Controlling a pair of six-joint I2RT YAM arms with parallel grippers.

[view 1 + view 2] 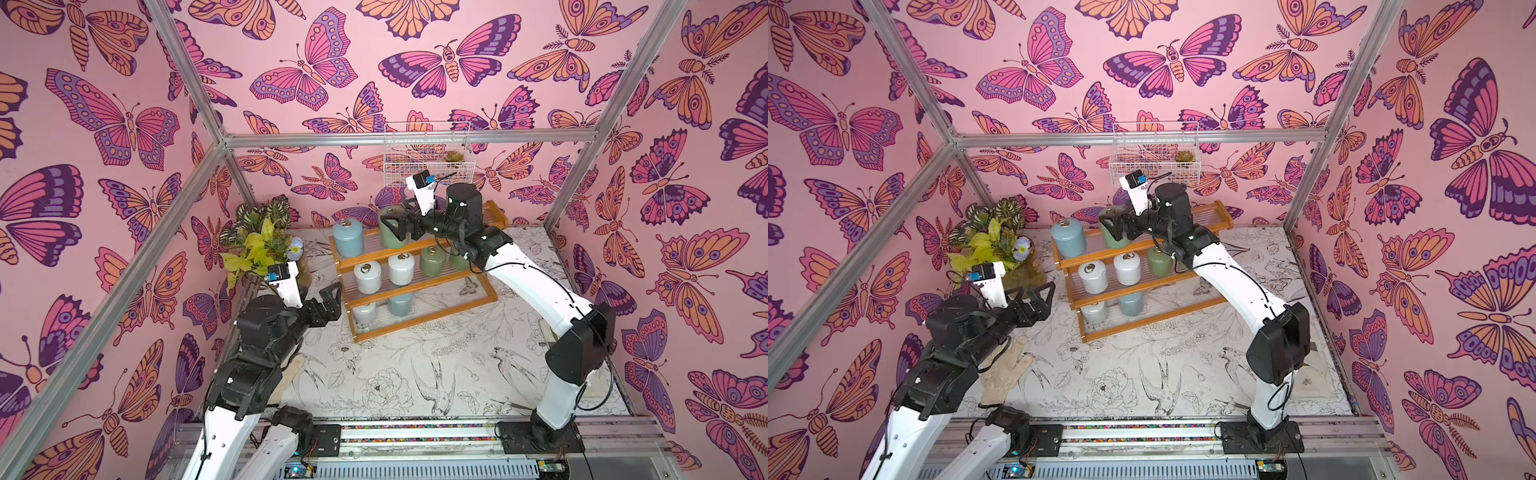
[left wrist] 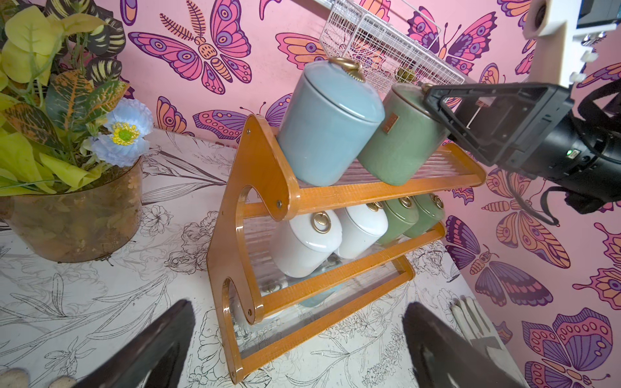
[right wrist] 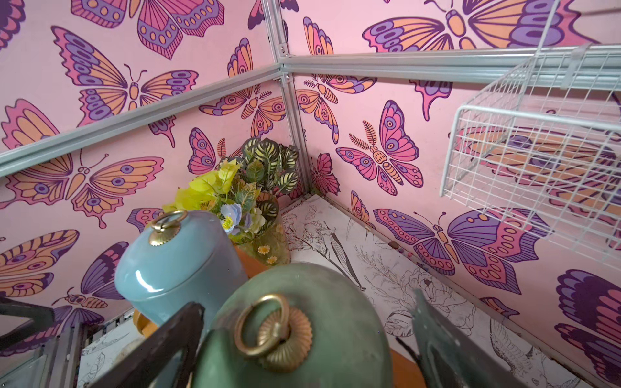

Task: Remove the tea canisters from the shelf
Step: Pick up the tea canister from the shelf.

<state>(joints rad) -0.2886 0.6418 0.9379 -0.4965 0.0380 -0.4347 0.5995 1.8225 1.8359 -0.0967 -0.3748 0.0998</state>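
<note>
Sage green tea canister [image 2: 400, 147] upright on the shelf's [image 2: 336, 195] top tier beside a light blue canister [image 2: 329, 127], straddled by the right claw [image 1: 398, 228], spread wide and gripping nothing yet, reaching in level from the right; left claw [image 1: 328, 299] open, empty, farther off.

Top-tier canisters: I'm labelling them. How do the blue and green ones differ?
The blue canister is light blue, the green canister sage. The blue canister stands free; the green canister sits between the right gripper's open jaws. Both stand upright on the shelf, brass rings on top.
</note>
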